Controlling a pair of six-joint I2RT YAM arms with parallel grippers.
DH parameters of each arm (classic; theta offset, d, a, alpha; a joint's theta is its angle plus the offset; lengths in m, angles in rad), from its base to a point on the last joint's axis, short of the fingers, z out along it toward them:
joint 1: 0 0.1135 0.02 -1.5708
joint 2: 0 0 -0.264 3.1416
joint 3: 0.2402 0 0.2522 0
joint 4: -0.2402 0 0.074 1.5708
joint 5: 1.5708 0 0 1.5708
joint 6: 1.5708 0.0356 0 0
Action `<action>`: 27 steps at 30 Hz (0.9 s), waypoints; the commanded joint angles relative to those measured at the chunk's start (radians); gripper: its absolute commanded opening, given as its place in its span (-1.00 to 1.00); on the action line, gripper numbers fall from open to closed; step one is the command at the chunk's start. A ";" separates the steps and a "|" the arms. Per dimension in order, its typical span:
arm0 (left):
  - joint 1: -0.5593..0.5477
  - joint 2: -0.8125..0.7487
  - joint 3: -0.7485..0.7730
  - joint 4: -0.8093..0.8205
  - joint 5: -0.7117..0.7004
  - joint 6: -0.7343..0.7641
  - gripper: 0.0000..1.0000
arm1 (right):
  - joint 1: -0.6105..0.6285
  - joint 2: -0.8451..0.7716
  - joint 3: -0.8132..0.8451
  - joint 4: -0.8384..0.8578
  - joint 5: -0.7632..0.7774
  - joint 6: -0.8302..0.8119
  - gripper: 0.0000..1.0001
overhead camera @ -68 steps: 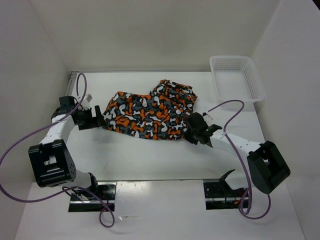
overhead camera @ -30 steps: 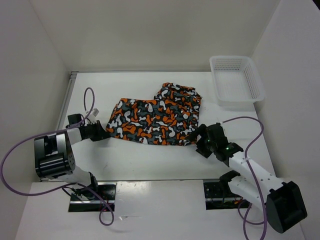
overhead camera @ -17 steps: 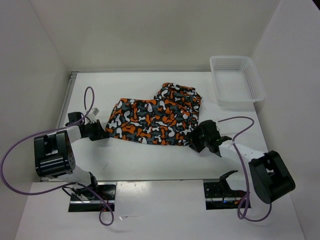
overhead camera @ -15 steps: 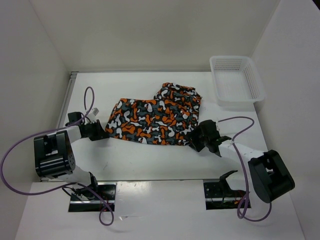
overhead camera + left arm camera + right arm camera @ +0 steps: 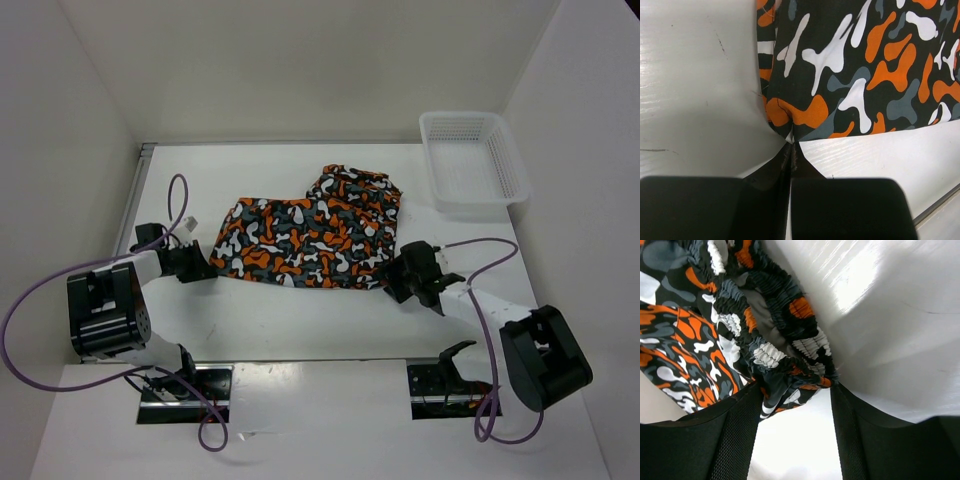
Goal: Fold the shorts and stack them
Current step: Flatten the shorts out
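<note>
Saw a big white table (image 5: 300, 320). Found the shorts (image 5: 310, 232) lying spread out in the middle of it, a bit nearer the far edge, with the far right part bunched up. Noticed a white basket (image 5: 470, 207) well apart from them, in the far right corner.

Saw the left gripper (image 5: 200, 266) low on the table at the left end of the shorts, toward the left edge. In the left wrist view, found its fingers squeezed tight together on the very tip of one cloth corner (image 5: 782, 112). Saw the right gripper (image 5: 392, 275) at the near right end of the shorts. In the right wrist view, found its fingers partly open, with the crinkly waistband (image 5: 772, 355) bunched between them and touching both. Not a real hold yet.

Seemed to be the step of getting the shorts flat before the first fold. No fold made yet, and nothing stacked. To do it well, needed the right fingers closed and the left hold kept tight, with so little cloth in it. Needed both ends lifted together and pulled gently apart to smooth the bumps. Best done slowly, to keep from tugging the tiny corner out. Then needed one end laid over the other, edges matched.
</note>
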 commanded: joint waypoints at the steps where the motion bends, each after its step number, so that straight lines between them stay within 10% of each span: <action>1: 0.001 -0.031 0.031 -0.027 -0.009 0.027 -1.00 | -0.008 -0.090 0.015 -0.099 0.073 0.058 0.24; 10: 0.001 -0.042 0.031 -0.028 -0.018 0.027 -1.00 | -0.008 -0.357 -0.037 -0.228 0.133 0.118 0.06; 27: 0.001 -0.070 0.050 -0.047 -0.018 0.027 -1.00 | -0.008 0.108 0.078 -0.048 0.036 0.083 0.02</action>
